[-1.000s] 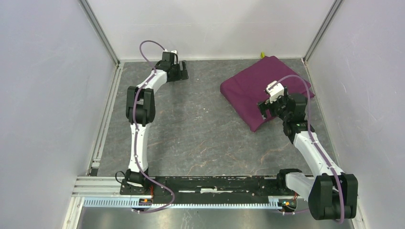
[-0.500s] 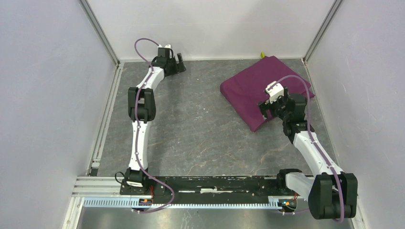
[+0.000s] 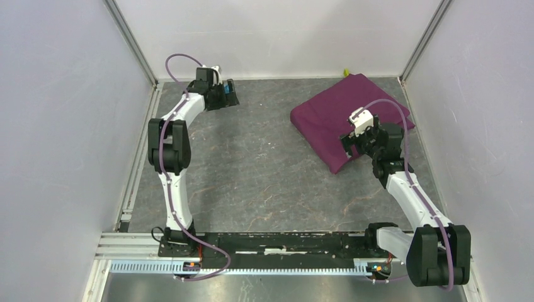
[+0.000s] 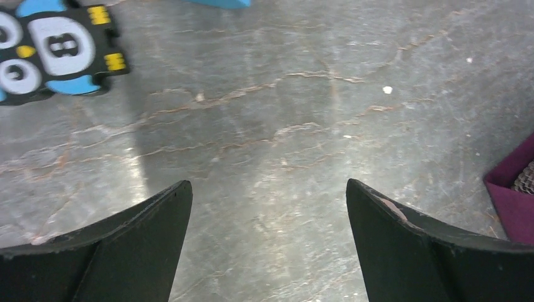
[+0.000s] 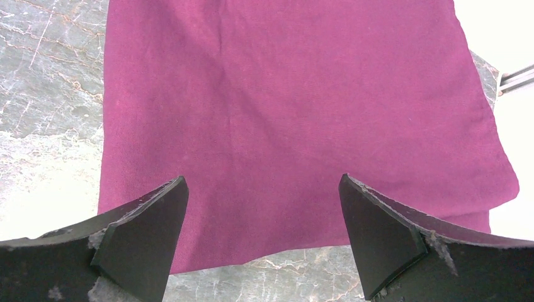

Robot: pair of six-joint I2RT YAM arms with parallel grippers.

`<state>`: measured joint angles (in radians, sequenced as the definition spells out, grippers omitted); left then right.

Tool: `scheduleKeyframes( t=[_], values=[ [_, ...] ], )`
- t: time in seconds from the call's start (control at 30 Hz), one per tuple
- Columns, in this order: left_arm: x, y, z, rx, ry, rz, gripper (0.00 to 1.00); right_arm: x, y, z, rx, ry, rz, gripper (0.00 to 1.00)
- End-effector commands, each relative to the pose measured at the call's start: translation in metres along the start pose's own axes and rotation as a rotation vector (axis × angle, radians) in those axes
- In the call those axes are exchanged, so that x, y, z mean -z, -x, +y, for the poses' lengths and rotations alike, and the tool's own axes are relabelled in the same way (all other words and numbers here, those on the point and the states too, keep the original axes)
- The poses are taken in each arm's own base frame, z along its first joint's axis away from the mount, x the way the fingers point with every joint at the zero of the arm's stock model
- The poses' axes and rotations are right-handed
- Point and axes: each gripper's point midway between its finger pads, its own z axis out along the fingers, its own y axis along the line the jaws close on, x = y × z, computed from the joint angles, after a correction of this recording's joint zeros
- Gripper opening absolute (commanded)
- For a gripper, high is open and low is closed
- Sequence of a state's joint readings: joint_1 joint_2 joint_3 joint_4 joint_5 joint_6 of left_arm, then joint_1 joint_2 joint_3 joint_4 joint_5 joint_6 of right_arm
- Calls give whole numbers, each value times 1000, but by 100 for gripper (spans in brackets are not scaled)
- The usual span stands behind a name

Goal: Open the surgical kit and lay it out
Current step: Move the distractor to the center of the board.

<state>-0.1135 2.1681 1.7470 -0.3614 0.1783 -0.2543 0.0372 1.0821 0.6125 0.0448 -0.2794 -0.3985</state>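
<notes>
While R wrist cam fills w/ wrap [image 5: 283, 126], L's shows toy [image 4: 53, 47].

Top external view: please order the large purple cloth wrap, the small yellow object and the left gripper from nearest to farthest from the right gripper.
1. Large purple cloth wrap, beneath the right gripper.
2. Small yellow object, farther back, right of centre.
3. Left gripper, far back left.

A robot lab cell: plain white walls [image 3: 56, 126] on aluminium posts [image 3: 129, 41] box in a grey marbled worktop [image 3: 264, 176], the back corner just beyond the left hand [image 3: 228, 95]. Two arms [image 3: 171, 157] are bolted to a slotted rail [image 3: 126, 242].
</notes>
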Motion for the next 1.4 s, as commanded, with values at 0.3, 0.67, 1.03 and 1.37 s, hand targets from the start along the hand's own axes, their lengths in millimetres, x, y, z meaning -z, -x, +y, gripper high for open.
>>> scheduleKeyframes(
  t=[0.3,0.67,1.03,1.37],
  values=[
    [-29,44,87,186,109,-75,97,-1,7,-4,16,-11,-29,97],
    [-61,65,100,265,135,-116,97,-2,4,-5,20,-21,-19,97],
    [-66,55,90,392,96,-82,96,-1,4,-9,27,-35,-13,97],
    [-31,-7,82,403,133,-24,90,-4,1,-5,16,-12,-6,97]
  ],
)
